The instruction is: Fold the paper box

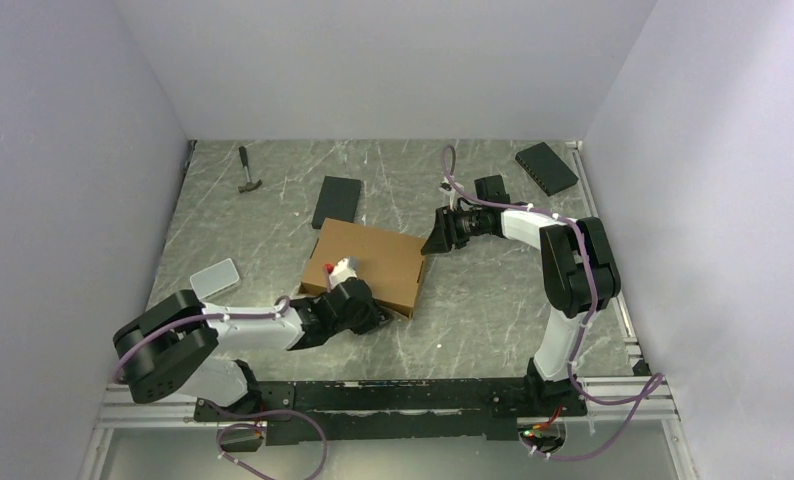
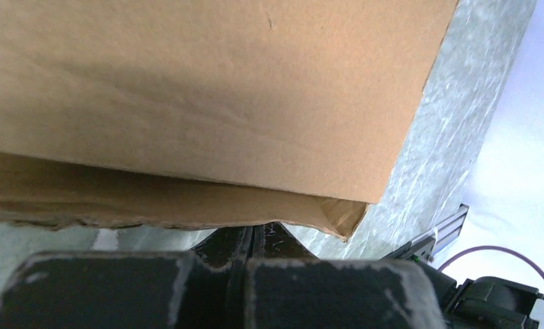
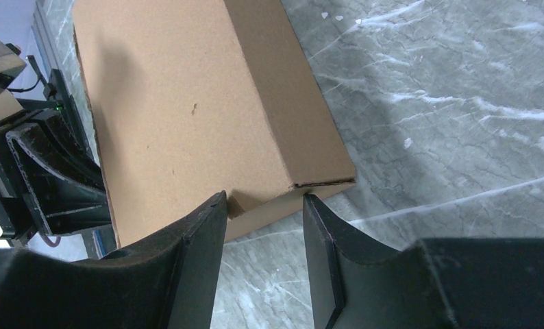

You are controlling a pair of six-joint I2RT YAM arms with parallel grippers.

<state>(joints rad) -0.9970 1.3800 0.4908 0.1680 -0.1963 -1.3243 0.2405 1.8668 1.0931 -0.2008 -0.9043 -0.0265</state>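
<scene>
seeing the paper box lying flat around the middle of the bench, top panel down and looking mostly closed up. noting a hammer far off at the back left, well apart from the work.

finding the left claw at the box's near edge, toward the right corner, fingers pressed together with nothing visible between them. in its own wrist view, sitting low under the overhanging top panel, with a lower cardboard layer gaping slightly beneath that panel at the corner.

finding the right claw just beside the far right corner, jaws standing partly apart and gripping nothing. in its wrist view, seeing that corner framed between the 2 fingers; not being able to tell whether touching.

judging the box as light, stiff across its panels, yet bending readily along the creases. expecting sliding on the smooth bench when pushed from 1 side only, so bracing the opposite side with the other claw. expecting thin edges to crush under a hard pinch. favouring taking hold of a single flap edge close to a crease, or pressing flat on the top panel with closed fingers.
</scene>
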